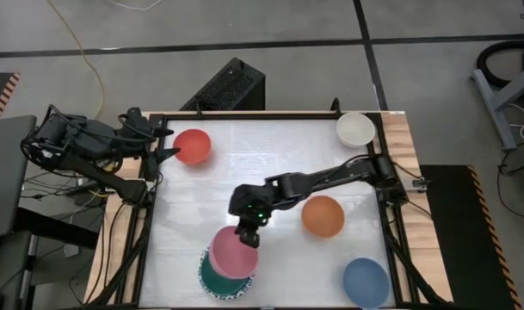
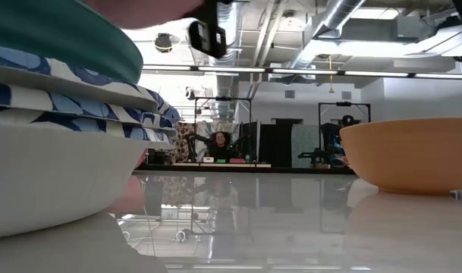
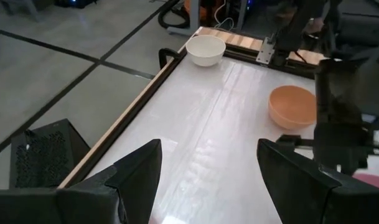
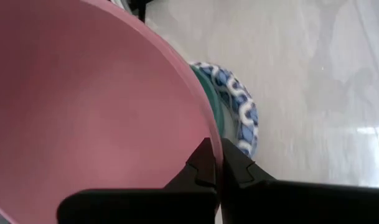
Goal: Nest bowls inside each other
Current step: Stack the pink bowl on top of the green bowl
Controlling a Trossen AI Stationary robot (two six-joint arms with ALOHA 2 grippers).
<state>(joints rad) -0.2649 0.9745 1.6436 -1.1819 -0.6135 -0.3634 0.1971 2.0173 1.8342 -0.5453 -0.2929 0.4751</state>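
Across a glossy white table (image 1: 270, 164) in an open workshop, your right gripper (image 1: 247, 238) is pinching the rim of the pink bowl (image 1: 233, 252) between closed fingers, one inside the wall and one outside, and is holding it tilted over the green bowl (image 1: 212, 277), which is sitting in the stack of blue-patterned bowls (image 4: 239, 106) at the table's near edge. Your left gripper (image 1: 169, 143) is waiting with fingers spread wide and empty just beside the red bowl (image 1: 193, 146) at the far left. Orange bowl (image 1: 323, 216), blue bowl (image 1: 366, 282) and cream bowl (image 1: 355, 129) are lying well apart on the right side. These bowls are looking light, stiff and smooth, likely slippery on so thin a grip, so you are best taking each by its rim, as now, and watching for swing or slip as you are lowering the pink one level into the green.
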